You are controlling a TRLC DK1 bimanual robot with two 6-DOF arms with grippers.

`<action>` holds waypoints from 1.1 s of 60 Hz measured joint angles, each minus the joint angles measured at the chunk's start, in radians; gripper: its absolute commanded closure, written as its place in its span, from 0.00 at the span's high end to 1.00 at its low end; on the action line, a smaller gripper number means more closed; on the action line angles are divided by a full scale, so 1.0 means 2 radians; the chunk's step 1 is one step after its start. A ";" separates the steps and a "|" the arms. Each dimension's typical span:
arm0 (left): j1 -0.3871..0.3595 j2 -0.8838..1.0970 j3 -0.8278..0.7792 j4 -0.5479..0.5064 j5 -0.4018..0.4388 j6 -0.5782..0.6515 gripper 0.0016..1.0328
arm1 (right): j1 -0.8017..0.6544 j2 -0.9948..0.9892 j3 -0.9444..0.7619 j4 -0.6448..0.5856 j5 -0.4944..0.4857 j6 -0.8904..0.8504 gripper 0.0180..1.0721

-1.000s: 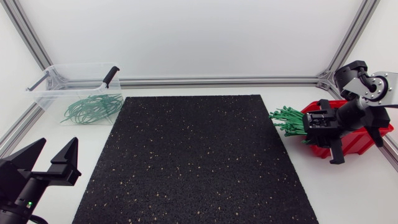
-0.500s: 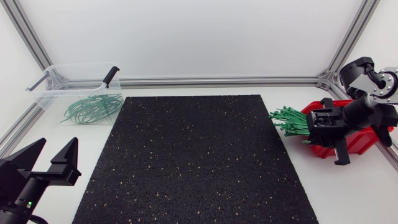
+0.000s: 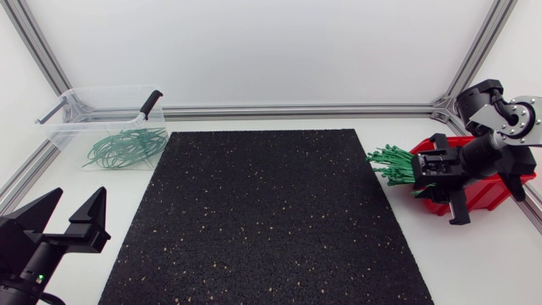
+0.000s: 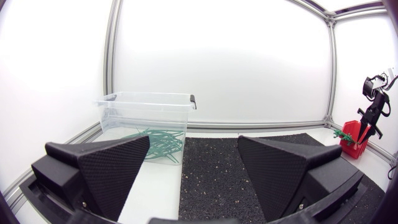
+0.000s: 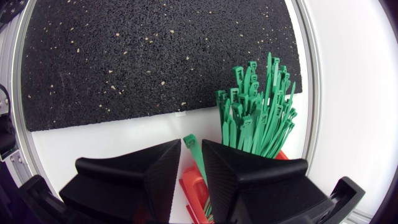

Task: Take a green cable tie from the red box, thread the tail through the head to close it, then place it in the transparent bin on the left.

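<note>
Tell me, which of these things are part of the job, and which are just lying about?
Part of the job: red box; green cable ties sticking out of it; single tie held in the right pincer; transparent bin; looped ties inside it.
Just lying about: black mat; left pincer, open and empty.

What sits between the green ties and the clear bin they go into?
Nothing visible blocks the way: only the flat black mat lies between the ties and the bin. The left claw rests nearer the front, off that line.

Lab bench: white-walled aluminium frame, black mat.
</note>
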 measured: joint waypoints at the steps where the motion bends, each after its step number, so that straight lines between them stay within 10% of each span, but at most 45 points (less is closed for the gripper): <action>1: 0.000 0.000 0.000 0.000 0.000 0.000 0.96 | 0.000 0.000 -0.001 0.000 0.000 0.000 0.31; 25: 0.000 0.000 0.000 0.000 0.000 0.000 0.96 | 0.000 0.005 -0.006 0.000 -0.004 0.000 0.05; 66: 0.000 0.000 0.000 -0.001 0.000 0.000 0.96 | -0.032 -0.011 0.080 -0.065 -0.051 0.000 0.05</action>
